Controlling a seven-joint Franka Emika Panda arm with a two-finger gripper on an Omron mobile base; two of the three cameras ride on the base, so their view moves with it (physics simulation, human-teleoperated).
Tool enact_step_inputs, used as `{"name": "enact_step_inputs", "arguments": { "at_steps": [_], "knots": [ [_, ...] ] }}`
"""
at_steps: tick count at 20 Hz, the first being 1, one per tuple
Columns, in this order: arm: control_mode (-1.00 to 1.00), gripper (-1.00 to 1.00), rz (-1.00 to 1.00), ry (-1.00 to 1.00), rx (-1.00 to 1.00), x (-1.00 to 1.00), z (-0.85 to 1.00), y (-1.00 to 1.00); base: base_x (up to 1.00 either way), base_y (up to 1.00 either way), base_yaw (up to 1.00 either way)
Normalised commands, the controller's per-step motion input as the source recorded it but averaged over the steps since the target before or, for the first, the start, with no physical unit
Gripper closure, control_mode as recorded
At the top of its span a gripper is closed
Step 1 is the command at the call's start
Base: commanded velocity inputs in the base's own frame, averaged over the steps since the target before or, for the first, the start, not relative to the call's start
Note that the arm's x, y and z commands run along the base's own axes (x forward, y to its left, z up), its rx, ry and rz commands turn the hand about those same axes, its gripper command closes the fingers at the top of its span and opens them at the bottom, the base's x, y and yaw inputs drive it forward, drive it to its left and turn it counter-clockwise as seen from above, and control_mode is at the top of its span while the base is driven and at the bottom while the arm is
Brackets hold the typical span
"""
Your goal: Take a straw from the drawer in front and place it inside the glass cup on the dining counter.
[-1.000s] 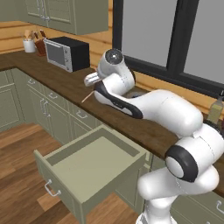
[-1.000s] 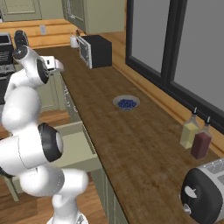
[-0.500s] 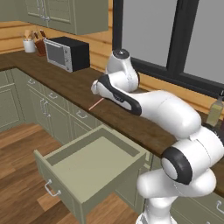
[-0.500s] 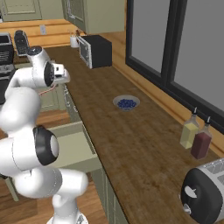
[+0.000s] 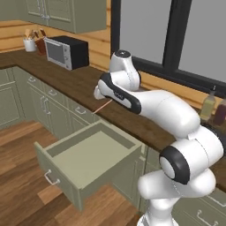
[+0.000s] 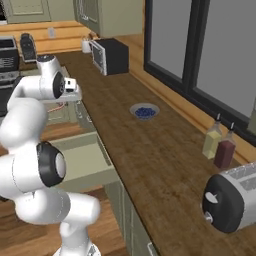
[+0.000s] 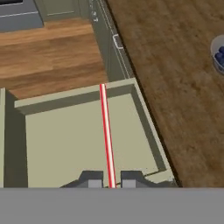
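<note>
Arm swung right along counter; gripper (image 7: 108, 181) clamped on straw (image 7: 105, 131), above open drawer (image 7: 78, 140)

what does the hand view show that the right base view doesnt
Hand view alone: the fingers shut on the straw, which runs straight up the picture over the drawer's far wall.

Right base view alone: the toaster, two bottles, the microwave and the windows along the worktop.

Both: the open, bare drawer beside the dark wood worktop, and the bowl of blueberries on it.
</note>
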Motion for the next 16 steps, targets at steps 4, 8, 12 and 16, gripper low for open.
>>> {"name": "enact_step_inputs", "arguments": {
  "at_steps": [4, 8, 12, 16],
  "knots": [
    [1.0, 1.0, 0.0, 0.0, 0.0, 0.0, 0.0, 0.0, -1.0, 0.11, 0.03],
    [1.0, 1.0, 0.0, 0.0, 0.0, 0.0, 0.0, 0.0, -0.98, 0.6, 0.41],
    [1.0, 1.0, 0.0, 0.0, 0.0, 0.0, 0.0, 0.0, -0.46, 0.71, 0.78],
    [1.0, 1.0, 0.0, 0.0, 0.0, 0.0, 0.0, 0.0, -0.06, 0.7, 0.78]
  ]
}}
